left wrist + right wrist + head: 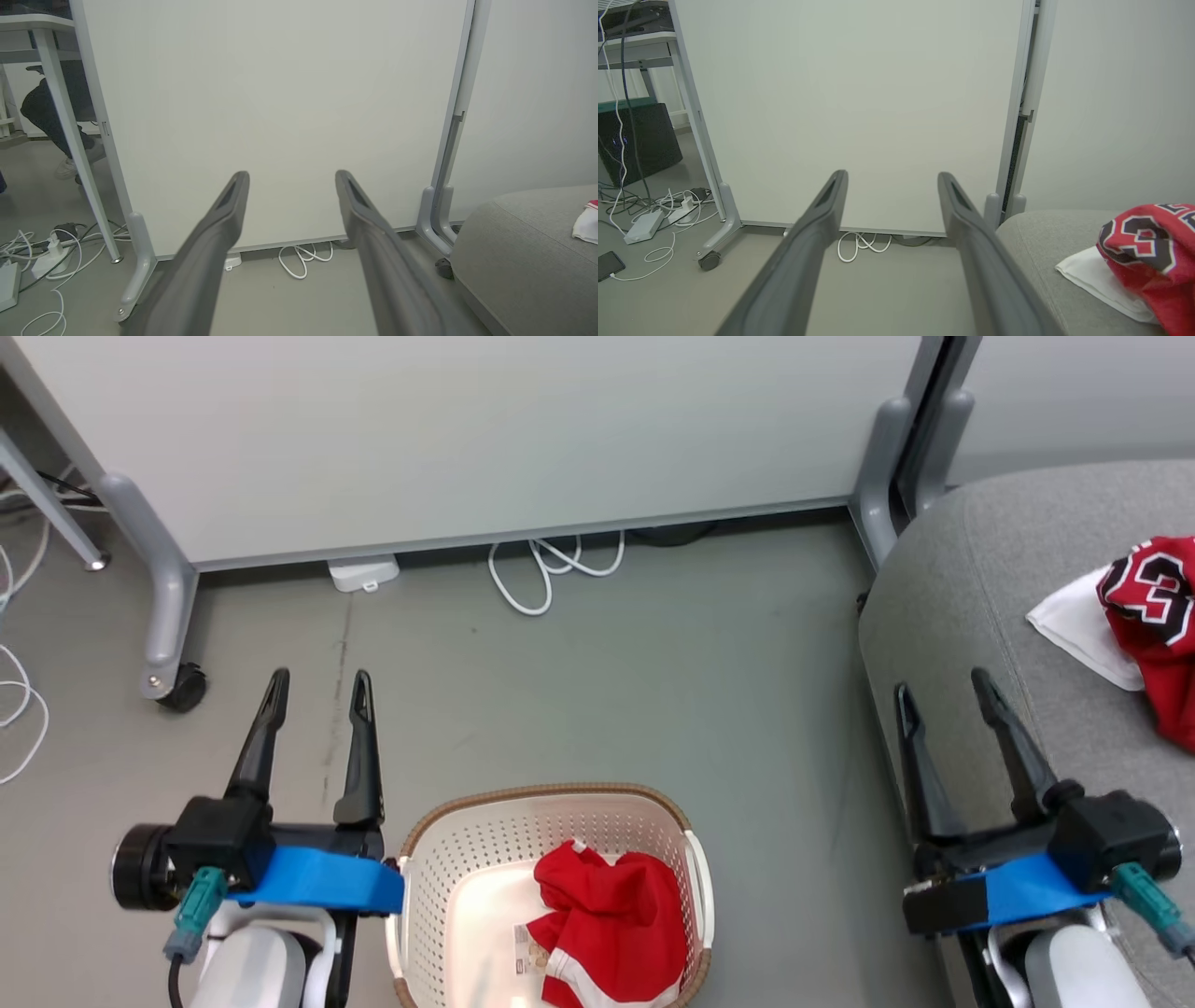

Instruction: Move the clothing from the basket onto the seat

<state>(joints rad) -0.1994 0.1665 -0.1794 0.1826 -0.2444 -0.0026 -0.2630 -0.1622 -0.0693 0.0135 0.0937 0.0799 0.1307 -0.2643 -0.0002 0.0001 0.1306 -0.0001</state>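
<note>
A red garment with white trim (611,929) lies bunched in the cream perforated basket (439,877) on the floor at the bottom centre of the head view. A red jersey with black-and-white numerals (1153,616) (1150,242) rests over a white cloth on the light-grey seat (980,588) (1045,242) (514,252) at the right. My left gripper (317,686) (292,179) hovers open and empty just left of the basket. My right gripper (943,686) (892,179) is open and empty over the seat's left edge, left of the jersey.
A white partition panel (467,429) on grey wheeled legs (173,616) stands across the far side. White cables (551,569) and a power adapter (364,574) lie at its foot. More cables (42,252) trail at the far left, where a person's leg (46,116) shows behind a table leg.
</note>
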